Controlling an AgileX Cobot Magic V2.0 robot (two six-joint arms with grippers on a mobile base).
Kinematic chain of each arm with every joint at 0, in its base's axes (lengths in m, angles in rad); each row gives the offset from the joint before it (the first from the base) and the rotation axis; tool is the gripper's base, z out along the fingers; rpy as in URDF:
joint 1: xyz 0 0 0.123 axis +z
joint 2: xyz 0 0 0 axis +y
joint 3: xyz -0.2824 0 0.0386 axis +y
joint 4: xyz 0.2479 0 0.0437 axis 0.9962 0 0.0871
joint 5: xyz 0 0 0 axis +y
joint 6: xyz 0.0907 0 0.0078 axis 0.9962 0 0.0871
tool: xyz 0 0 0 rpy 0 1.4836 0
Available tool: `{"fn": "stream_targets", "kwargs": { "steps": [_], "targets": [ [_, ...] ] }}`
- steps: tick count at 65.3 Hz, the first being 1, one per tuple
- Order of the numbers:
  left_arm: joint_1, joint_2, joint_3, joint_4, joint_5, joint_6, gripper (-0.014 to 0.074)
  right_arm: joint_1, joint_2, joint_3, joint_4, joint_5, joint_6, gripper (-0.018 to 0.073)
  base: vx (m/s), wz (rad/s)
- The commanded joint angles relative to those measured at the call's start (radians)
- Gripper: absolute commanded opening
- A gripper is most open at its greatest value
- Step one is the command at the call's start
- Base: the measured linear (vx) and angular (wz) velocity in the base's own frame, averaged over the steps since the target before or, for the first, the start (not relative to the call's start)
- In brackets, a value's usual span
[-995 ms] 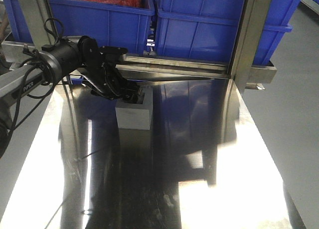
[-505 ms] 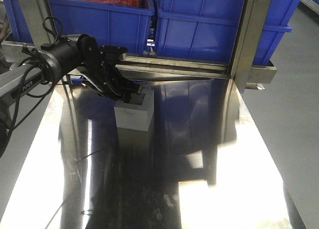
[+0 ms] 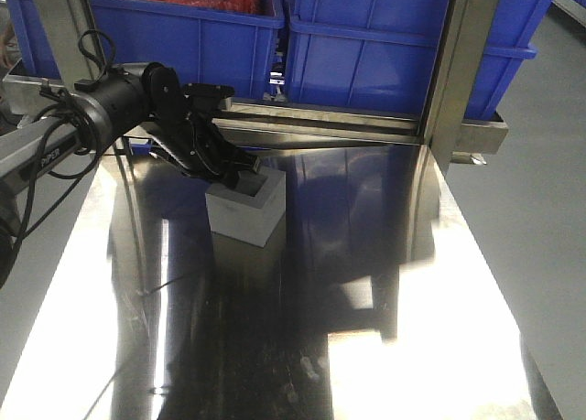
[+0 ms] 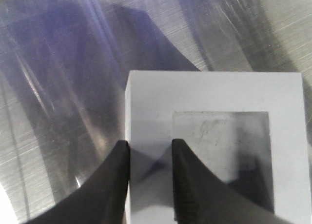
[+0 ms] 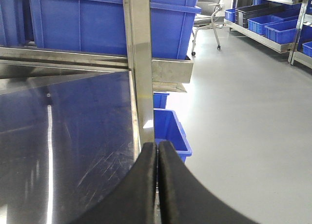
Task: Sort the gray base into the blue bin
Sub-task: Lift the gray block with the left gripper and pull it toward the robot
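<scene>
The gray base (image 3: 240, 217) sits askew on the counter (image 3: 385, 310) in the front view; the left wrist view shows the left end effector (image 4: 149, 145) clamping its recess wall; the right wrist view shows the right end effector (image 5: 157, 147) pressed closed, holding nothing.

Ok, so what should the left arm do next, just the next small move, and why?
Probably raise the left tool straight up. Its fingers straddle one wall of the gray base, one outside, one in the recess, so the grip looks made. The blue bin stands higher, behind the back rail of the steel table, so the block likely needs height before it travels.
</scene>
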Motion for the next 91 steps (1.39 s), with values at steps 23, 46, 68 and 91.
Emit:
{"fn": "stream_targets", "kwargs": {
  "steps": [23, 46, 68, 91],
  "targets": [
    [-0.006, -0.259, -0.019, -0.045, -0.271, -0.003, 0.0037, 0.0, -0.002, 0.002, -0.007, -0.074, -0.013, -0.0005, 0.0, 0.0],
    [-0.006, -0.408, -0.019, -0.032, -0.293, 0.032, 0.0038, 0.0, -0.002, 0.002, -0.007, -0.074, -0.013, -0.0005, 0.0, 0.0],
    [-0.006, -0.503, 0.006, -0.014, -0.3, 0.067, 0.0038, 0.0, -0.002, 0.002, -0.007, -0.074, -0.013, -0.0005, 0.0, 0.0],
    [-0.006, -0.809, 0.484, -0.014, -0.581, 0.076, 0.0038, 0.0, -0.002, 0.002, -0.007, -0.074, -0.013, -0.0005, 0.0, 0.0]
  ]
}}
